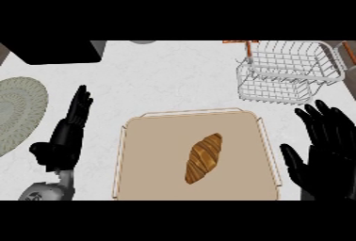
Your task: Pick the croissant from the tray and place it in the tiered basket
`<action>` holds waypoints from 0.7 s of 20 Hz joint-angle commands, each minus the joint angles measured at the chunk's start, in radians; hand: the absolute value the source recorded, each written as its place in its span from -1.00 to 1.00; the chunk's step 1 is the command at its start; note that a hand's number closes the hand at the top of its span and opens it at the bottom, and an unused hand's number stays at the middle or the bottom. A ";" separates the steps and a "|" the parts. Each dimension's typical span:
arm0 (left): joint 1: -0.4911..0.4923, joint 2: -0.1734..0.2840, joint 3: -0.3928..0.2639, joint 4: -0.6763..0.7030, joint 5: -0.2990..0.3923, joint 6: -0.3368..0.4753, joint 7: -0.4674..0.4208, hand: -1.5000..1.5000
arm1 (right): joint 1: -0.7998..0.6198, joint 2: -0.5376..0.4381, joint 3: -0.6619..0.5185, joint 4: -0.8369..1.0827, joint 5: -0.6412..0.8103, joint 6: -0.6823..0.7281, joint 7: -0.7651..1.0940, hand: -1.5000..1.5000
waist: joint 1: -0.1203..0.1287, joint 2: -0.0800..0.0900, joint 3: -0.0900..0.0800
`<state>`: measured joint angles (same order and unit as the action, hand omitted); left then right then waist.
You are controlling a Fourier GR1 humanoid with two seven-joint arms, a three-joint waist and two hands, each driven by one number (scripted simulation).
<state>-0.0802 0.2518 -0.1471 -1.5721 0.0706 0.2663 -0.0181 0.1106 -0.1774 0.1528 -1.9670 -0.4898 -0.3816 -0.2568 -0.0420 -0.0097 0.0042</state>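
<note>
Croissant [204, 157] on tray [149, 141], both robot hands [68, 134] [327, 150] spread, basket [288, 70] top cut off

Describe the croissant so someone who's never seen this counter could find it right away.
Find the flat tan tray at the counter's near middle, between the two black hands. The croissant lies alone on it, slightly right of centre. It is a brown, striped, pointed pastry set at a slant, the only thing on the tray.

Both hands are glossy black with long, slim fingers: left hand [66, 136], right hand [325, 150]. A grey metal forearm [47, 190] shows below the left wrist.
</note>
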 commanded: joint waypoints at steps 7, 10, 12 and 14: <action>-0.050 -0.042 -0.032 0.016 -0.059 0.048 0.055 0.00 | 0.474 -0.261 0.134 -0.355 0.294 0.086 0.002 -1.00 | -0.011 -0.002 -0.009; -0.043 -0.052 -0.053 0.010 -0.074 0.051 0.034 0.00 | 0.507 -0.428 0.065 -0.353 0.456 0.083 0.113 -1.00 | -0.003 0.003 -0.015; -0.055 -0.045 -0.039 0.012 -0.079 0.061 0.046 0.00 | 0.541 -0.519 0.039 -0.395 0.561 0.087 0.189 -1.00 | 0.000 0.005 -0.017; -0.052 -0.047 -0.040 0.001 -0.064 0.051 0.065 0.00 | 0.571 -0.588 0.022 -0.460 0.663 0.084 0.287 -1.00 | 0.004 0.004 -0.021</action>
<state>-0.1304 0.2070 -0.1867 -1.5580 0.0043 0.3160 0.0306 0.6115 -0.6208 0.2082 -2.3516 -0.0062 -0.2941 -0.1017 -0.0417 -0.0055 -0.0114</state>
